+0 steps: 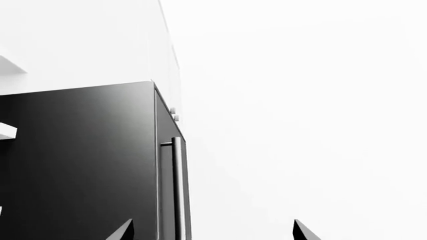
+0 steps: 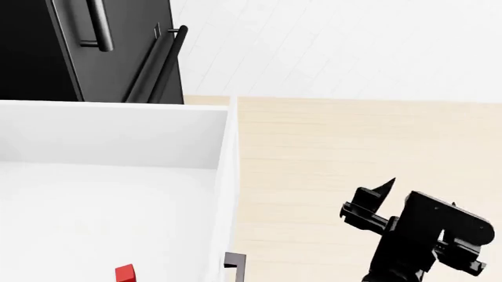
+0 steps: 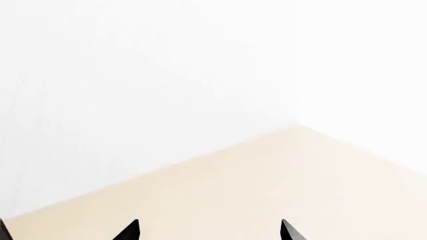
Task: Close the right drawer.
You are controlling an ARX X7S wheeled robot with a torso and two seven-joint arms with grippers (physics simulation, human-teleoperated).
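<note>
The right drawer (image 2: 223, 176) is a large white box drawer, pulled out wide and filling the left of the head view. Its short black bar handle (image 2: 235, 264) shows at its front face near the bottom edge. A small red object (image 2: 126, 273) lies inside it. My right gripper (image 2: 377, 197) is open and empty, over the wooden floor to the right of the drawer and apart from it; in the right wrist view (image 3: 208, 231) its fingertips frame bare floor and wall. My left gripper (image 1: 213, 231) is open and empty, facing the tall black panel.
A tall black panel (image 2: 117, 53) with long black rod handles (image 2: 161, 61) stands behind the drawer; it also shows in the left wrist view (image 1: 80, 160) with a rod handle (image 1: 178, 190). Light wooden floor (image 2: 353, 147) lies right of the drawer, a white wall (image 2: 337, 47) beyond.
</note>
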